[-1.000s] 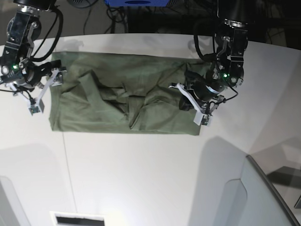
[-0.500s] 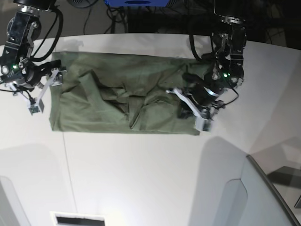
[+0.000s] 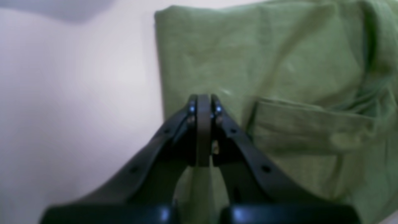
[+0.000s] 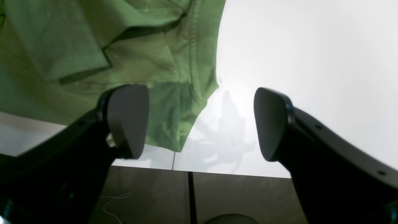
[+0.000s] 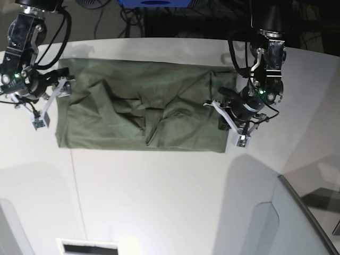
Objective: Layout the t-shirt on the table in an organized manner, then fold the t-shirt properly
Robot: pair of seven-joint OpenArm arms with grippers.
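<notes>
The t-shirt point(image 5: 141, 106) lies rumpled mid-table; the left gripper point(image 5: 234, 125), jaws pressed together and empty, has slid toward three o'clock to just inside its edge, while the right gripper point(image 5: 52, 98) stays spread.

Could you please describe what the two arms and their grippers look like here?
Both arms are black, with looped black cables and a small green light near each wrist. The left gripper has slim black fingers with small shiny rivets and white parts. The right gripper has broad, rounded dark grey pads on black fingers.
</notes>
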